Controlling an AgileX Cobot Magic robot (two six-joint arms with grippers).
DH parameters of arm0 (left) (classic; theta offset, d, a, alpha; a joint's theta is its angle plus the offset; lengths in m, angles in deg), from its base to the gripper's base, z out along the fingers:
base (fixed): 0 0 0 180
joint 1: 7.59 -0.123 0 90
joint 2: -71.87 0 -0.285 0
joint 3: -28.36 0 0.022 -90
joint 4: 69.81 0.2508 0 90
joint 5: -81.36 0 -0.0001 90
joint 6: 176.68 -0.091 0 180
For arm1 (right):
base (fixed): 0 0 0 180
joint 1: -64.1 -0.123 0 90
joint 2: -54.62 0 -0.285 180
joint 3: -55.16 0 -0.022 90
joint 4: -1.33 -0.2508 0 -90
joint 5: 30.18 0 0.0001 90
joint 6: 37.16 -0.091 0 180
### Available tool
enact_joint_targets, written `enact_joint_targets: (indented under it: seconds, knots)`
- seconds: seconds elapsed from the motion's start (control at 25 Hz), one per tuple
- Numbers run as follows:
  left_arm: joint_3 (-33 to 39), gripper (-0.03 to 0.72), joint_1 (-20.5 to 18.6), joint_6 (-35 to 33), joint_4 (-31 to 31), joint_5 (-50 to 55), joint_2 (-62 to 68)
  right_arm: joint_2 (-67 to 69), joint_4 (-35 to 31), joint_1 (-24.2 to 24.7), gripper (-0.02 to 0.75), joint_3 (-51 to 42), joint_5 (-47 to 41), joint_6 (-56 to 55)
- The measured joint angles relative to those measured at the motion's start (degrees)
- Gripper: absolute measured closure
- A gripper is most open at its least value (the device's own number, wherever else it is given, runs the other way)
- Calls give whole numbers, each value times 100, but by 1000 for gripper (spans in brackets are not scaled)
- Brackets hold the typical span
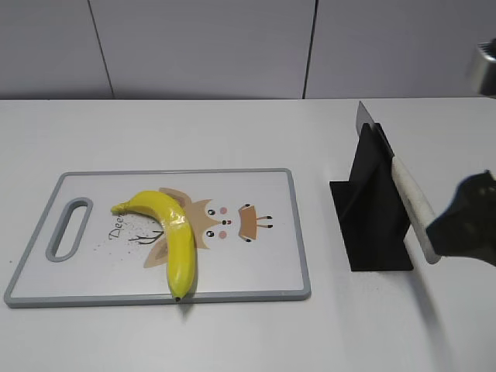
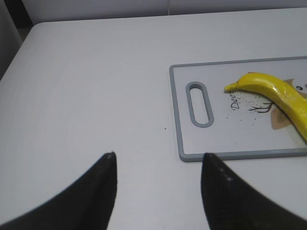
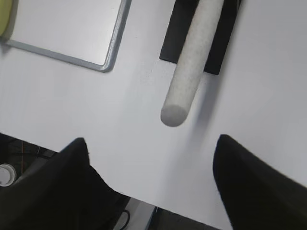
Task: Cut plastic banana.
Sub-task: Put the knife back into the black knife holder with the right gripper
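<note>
The plastic banana (image 1: 174,232) is glossy yellow, sharply bent, and lies on the grey-rimmed white cutting board (image 1: 256,177); it also shows in the left wrist view (image 2: 278,96). A knife with a pale handle (image 1: 413,209) rests slanted in a black stand (image 1: 370,213); the handle also shows in the right wrist view (image 3: 192,67). My right gripper (image 3: 151,143) is open and empty, just short of the handle's end. My left gripper (image 2: 158,158) is open and empty over bare table, left of the board's near corner.
The board carries a tan cartoon print (image 1: 225,221) and a handle slot (image 1: 70,229) at its left end. The table's front edge (image 3: 144,201) lies under the right gripper. A grey panelled wall stands behind the table.
</note>
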State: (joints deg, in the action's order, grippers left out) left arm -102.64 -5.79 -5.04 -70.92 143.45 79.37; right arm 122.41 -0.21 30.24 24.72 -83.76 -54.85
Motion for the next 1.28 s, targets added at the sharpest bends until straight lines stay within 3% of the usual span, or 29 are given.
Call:
enact_joint_targets:
  seconds: [0.24,0.68,1.28]
  knots:
    - [0,145,0,0,0,0,0,-1801,5,-2,144,-727,-121,1183]
    - [0,145,0,0,-6,0,0,-4482,10,-7,168,-1718,-673,1303]
    - [0,145,0,0,-11,0,0,-5224,64,-7,169,-1824,-668,1309]
